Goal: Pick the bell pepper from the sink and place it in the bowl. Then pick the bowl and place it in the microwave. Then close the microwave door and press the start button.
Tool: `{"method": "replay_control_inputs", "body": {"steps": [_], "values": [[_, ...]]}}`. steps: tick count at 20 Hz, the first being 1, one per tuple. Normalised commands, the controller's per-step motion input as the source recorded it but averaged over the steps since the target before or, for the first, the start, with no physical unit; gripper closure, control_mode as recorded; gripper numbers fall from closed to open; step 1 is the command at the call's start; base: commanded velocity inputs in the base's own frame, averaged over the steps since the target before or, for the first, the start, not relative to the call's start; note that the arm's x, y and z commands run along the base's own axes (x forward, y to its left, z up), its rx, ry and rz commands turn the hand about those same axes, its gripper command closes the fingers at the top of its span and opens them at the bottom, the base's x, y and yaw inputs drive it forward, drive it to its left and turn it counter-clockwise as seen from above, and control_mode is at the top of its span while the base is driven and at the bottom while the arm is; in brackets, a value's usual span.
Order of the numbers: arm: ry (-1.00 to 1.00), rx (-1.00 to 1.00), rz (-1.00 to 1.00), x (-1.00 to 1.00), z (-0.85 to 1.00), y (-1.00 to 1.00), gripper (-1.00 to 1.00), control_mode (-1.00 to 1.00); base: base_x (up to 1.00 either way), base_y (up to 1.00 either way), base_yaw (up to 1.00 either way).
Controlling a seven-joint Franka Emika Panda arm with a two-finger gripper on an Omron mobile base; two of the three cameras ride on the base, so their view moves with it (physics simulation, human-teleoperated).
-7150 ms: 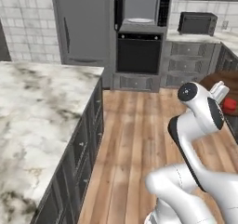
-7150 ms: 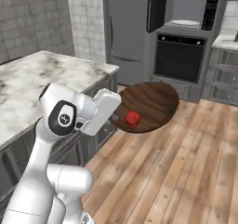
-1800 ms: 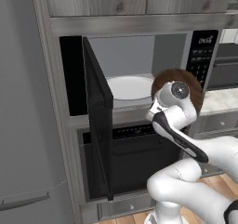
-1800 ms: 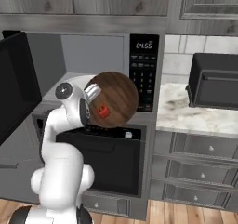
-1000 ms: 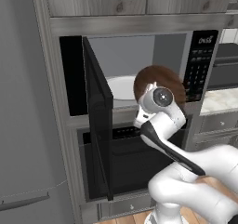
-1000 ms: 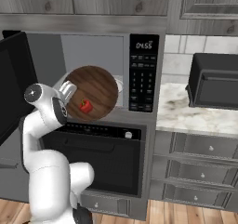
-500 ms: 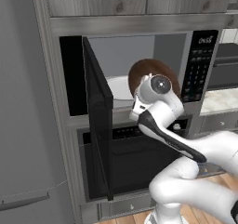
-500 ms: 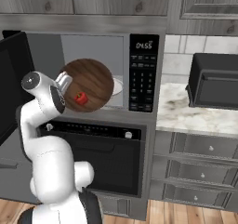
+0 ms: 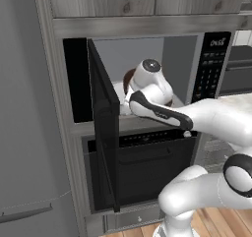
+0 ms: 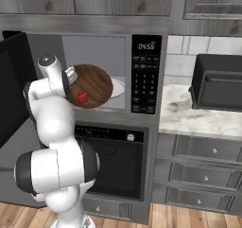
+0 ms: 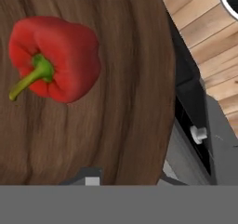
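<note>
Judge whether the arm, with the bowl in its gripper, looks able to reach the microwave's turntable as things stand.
Probably yes: the microwave door stands wide open, and the bowl with the bell pepper is already at the cavity mouth, by the white turntable.

Grey cabinets (image 10: 208,175), marble counter (image 10: 189,116), wood plank floor (image 10: 189,217), white tiled wall (image 10: 184,54)
</note>
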Motion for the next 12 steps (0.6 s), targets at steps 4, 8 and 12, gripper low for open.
{"method": "replay_control_inputs", "body": {"steps": [4, 8, 12], "values": [[0.00, -0.23, 0.28, 0.44, 0.00, -0.25, 1.00, -1.00, 0.00, 0.00, 0.00], [0.00, -0.25, 0.34, 0.57, -0.01, -0.43, 1.00, -1.00, 0.00, 0.00, 0.00], [-0.01, -0.18, 0.46, 0.61, 0.00, -0.63, 1.00, -1.00, 0.00, 0.00, 0.00]]}}
